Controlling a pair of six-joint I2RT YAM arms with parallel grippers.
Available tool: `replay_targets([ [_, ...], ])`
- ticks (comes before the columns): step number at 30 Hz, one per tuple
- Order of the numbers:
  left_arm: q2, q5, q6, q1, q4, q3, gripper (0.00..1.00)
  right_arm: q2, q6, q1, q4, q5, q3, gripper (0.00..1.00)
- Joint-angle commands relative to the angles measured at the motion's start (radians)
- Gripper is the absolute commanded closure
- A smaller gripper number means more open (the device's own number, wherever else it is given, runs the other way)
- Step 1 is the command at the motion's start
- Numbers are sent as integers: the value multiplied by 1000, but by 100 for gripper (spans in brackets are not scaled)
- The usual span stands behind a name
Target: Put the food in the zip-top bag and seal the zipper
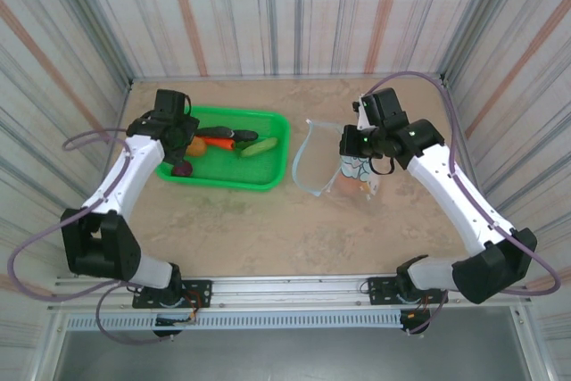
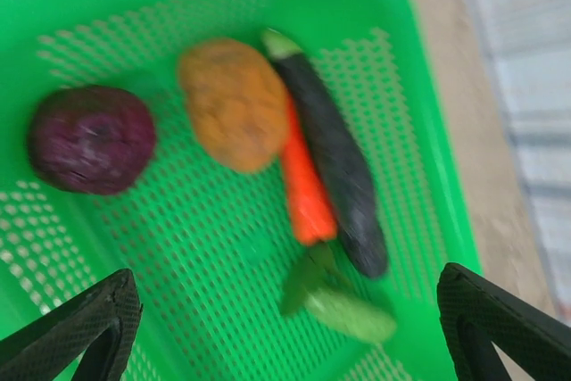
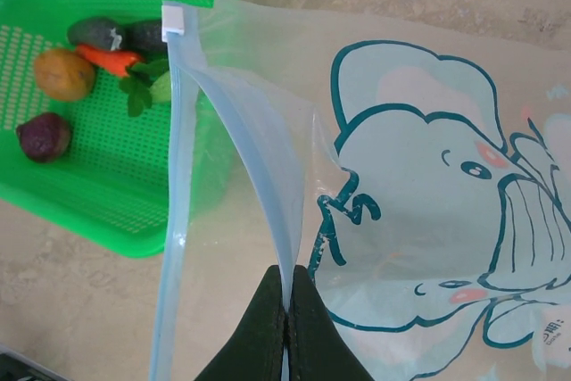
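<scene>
The food lies in a green mesh basket (image 2: 223, 247): a dark red-purple round piece (image 2: 89, 138), a brownish round piece (image 2: 232, 103), an orange carrot (image 2: 305, 180), a dark eggplant (image 2: 335, 153) and a green cucumber (image 2: 350, 314). My left gripper (image 2: 285, 336) hovers open above them, with nothing between its fingers. In the top view it (image 1: 183, 136) sits over the basket's left half. The zip-top bag (image 3: 428, 176) has an elephant print and its mouth gapes toward the basket. My right gripper (image 3: 287, 287) is shut on the upper zipper (image 3: 254, 167) strip. An orange piece (image 1: 346, 183) shows through the bag.
The basket (image 1: 263, 183) stands left of the bag (image 1: 312, 162) on the tan table, a narrow gap between them. Striped walls close in the back and both sides. The zipper's white slider (image 3: 173, 20) sits at the bag's far corner.
</scene>
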Motion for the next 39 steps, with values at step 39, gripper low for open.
replay_targets([
  [39,476,-1,-235,73,28,176,43,-29,-49,4,-76,91,25,100],
])
